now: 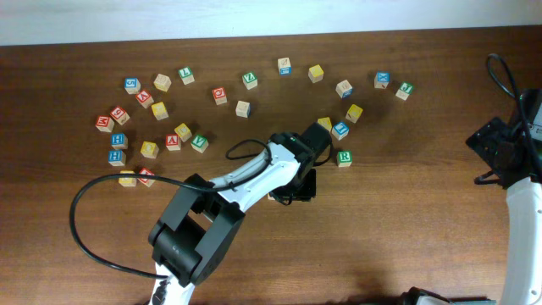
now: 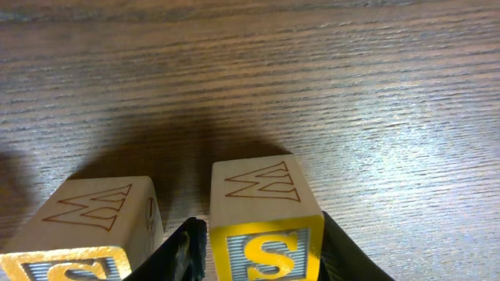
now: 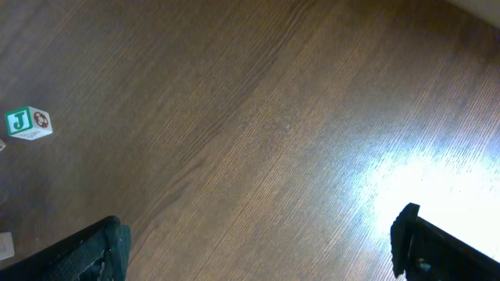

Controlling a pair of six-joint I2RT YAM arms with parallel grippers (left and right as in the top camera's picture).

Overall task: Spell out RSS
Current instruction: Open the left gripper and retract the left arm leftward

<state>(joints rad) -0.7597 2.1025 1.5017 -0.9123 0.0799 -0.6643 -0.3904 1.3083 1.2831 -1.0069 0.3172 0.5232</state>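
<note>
Left wrist view puts the left gripper [image 2: 264, 240] astride an S block [image 2: 266, 207], one dark finger close against each side of it. Whether the jaws press it or merely flank it cannot be told. The block sits flat on the table [image 2: 328, 86], its yellow-bordered face with a yellow S toward the camera. An outlined W, or M if read the other way, is cut into its side. A second S block [image 2: 86, 222] stands just beside it, beyond the finger on the picture's left, showing the same S face and the same side mark. Overhead, both are hidden under the wrist, and the R block [image 1: 344, 158], green-faced with a white R, lies near them but apart. The risk as I judge it is a finger dragging as it lifts away. That finger fills the narrow gap between the two S blocks, so it could twist one or knock the other out of line. The R also looks out of line with the pair. The right gripper [image 3: 258, 234] hangs wide open over bare wood, holding nothing, with a J block [image 3: 27, 122] bearing a green J off to one side.
</note>
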